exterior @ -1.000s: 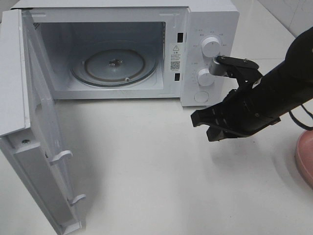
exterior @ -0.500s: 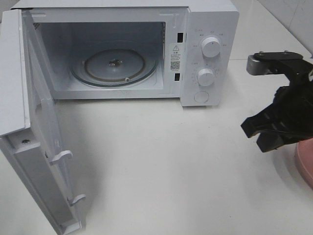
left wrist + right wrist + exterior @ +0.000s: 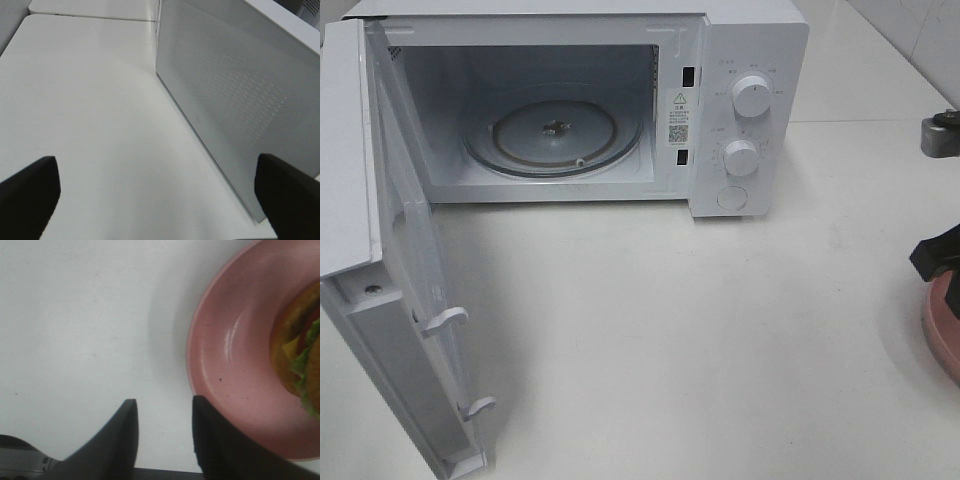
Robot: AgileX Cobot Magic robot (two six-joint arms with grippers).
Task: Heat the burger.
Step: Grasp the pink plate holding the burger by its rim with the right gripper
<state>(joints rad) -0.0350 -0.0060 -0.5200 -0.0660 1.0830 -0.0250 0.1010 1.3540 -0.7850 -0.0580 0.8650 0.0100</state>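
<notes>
High view overlooks microwave (image 3: 750, 130) — wrist views skim table (image 3: 670, 330).

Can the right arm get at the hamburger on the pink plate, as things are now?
Probably yes. The right gripper hangs beside the round pink plate, fingers parted and empty, and nothing stands between it and the large golden-bun hamburger on it.
</notes>
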